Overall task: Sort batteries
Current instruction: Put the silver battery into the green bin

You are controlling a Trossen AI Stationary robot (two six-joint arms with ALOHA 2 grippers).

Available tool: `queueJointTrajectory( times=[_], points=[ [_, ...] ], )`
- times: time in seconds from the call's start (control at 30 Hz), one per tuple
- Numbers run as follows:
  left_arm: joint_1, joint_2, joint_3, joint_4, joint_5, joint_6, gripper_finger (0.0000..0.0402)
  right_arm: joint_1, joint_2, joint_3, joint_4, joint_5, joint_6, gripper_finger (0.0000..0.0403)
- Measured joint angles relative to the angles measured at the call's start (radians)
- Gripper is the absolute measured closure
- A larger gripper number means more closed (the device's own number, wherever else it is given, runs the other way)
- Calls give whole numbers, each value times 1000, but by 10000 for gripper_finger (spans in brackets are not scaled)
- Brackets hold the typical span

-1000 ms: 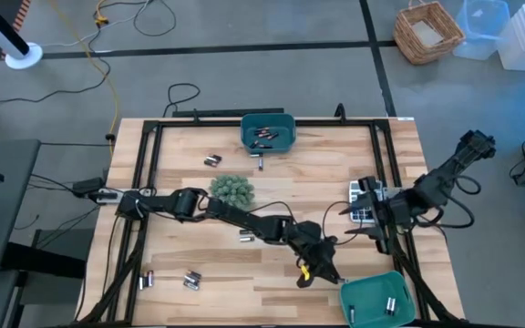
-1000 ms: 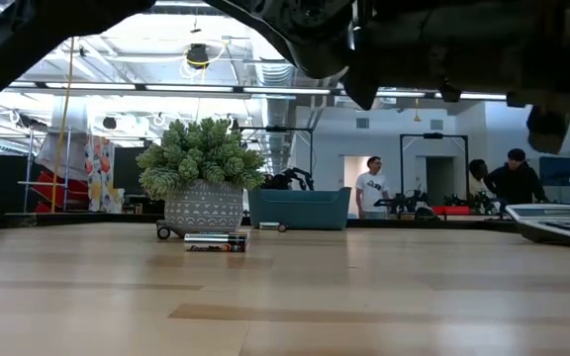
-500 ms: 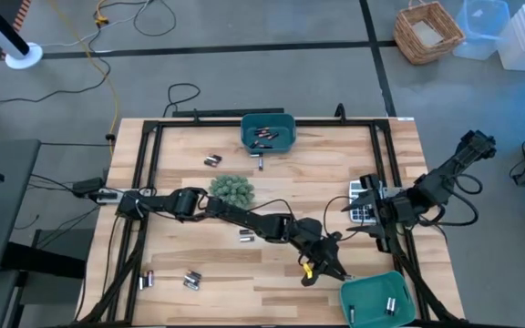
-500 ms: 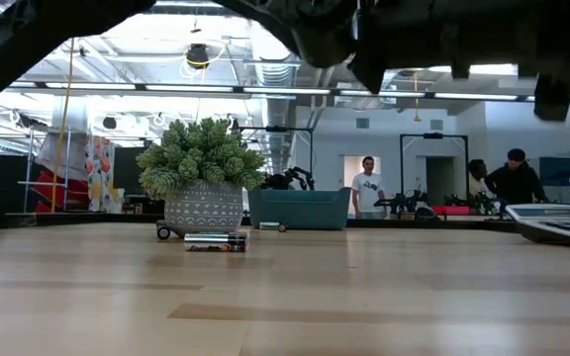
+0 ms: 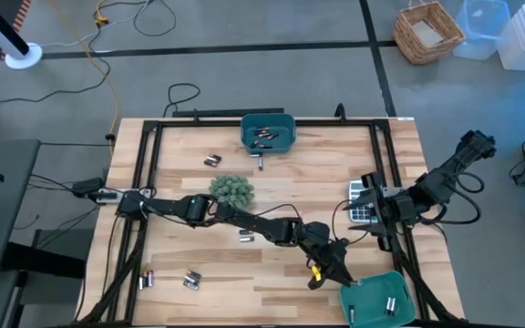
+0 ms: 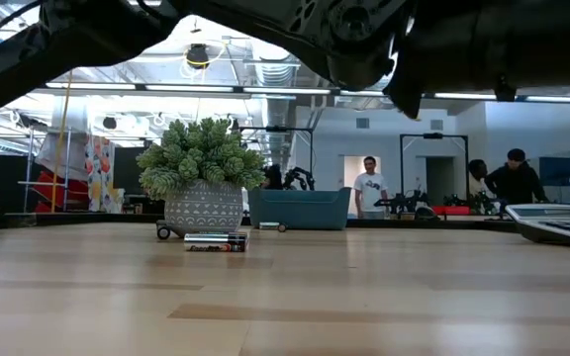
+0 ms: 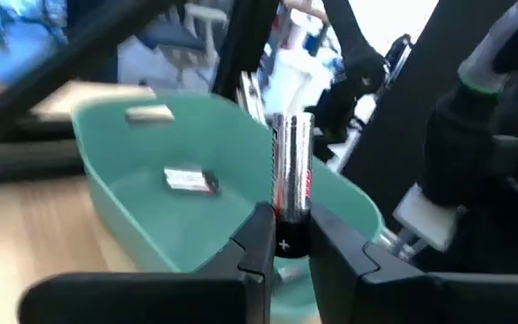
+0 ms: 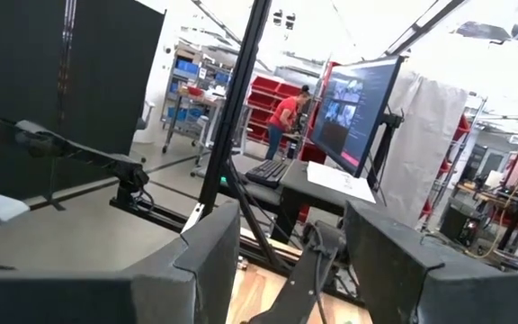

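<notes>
My left gripper reaches across the table to the near-right teal bin and is shut on a silvery battery with a red stripe. The battery is just short of the bin's rim. Two batteries lie on the bin's floor. Loose batteries lie on the wood at the far left, in the middle and at the near left. A second teal bin at the far edge holds several more. My right gripper waits open at the table's right edge, beside the calculator. My left gripper pinches the battery's dark end between its two fingers. The fingers come about level, from the table's left toward its near right corner. The battery's silvery length sticks out past the fingertips, lifted clear of the table.
A potted plant stands left of centre. A grey calculator lies by the right rail. A black frame edges the table. A small yellow tag shows at my left arm. People stand in the room behind.
My left gripper has moved toward the table's right edge, up to the near-right teal bin. It stays shut on the battery, which is still clear of the table.
</notes>
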Motion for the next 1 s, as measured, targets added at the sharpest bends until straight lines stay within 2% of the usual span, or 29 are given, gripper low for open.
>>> queueJointTrajectory(
  times=[0.27,0.43,1.0],
  points=[
    [-4,-4,16,-29,7,20,362,-2,-5,0,1,0,-8,188],
    [-14,-3,16,-27,5,21,347,-2,-6,0,2,0,-9,188],
    [-28,-2,13,-89,3,6,347,-2,-6,0,8,0,0,188]
  ],
)
